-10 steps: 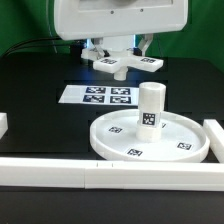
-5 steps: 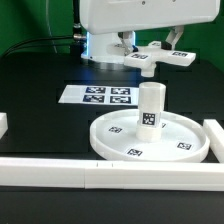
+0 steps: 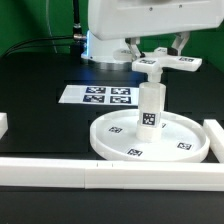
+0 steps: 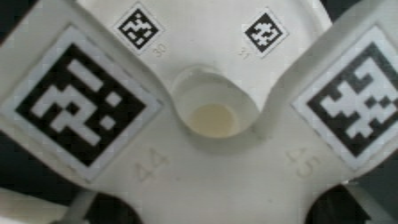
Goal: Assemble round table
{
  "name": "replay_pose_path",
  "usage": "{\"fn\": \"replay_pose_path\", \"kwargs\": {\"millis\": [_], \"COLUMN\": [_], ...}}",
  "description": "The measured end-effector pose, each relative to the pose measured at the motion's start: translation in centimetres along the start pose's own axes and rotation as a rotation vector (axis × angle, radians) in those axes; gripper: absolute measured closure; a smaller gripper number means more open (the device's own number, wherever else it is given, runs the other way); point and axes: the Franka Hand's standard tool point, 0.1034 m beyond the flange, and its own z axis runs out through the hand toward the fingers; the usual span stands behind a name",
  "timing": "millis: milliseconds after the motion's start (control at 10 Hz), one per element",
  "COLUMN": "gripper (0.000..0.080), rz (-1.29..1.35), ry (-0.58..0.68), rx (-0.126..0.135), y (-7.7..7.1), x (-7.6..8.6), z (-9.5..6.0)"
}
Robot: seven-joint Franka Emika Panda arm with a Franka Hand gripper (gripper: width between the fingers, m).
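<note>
My gripper [image 3: 157, 52] is shut on the white cross-shaped foot [image 3: 166, 63], which it holds level in the air. The foot hangs just above the top of the short cylindrical post [image 3: 150, 108], slightly toward the exterior view's right of it. The post stands upright in the hub of the large rimmed disc [image 3: 115, 150]. In the wrist view the foot [image 4: 196, 180] fills most of the picture, with its square markers; the post's round open top and part of the disc show beyond it.
The marker board [image 3: 98, 96] lies flat on the black table behind the disc. A long white border bar [image 3: 80, 174] runs along the front, with shorter bars at the right [image 3: 214, 133] and left [image 3: 3, 125] edges.
My gripper has carried the foot toward the exterior view's right, from over the marker board to just above the post. The post and disc have not moved.
</note>
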Motion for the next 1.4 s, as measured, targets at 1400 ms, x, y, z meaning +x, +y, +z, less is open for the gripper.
{"fn": "replay_pose_path", "kwargs": {"millis": [1400], "gripper": [0.0351], "rz": [0.003], "ry": [-0.021], "rx": [0.004], "y": [-0.1], "x": [-1.0], "z": [2.2]}}
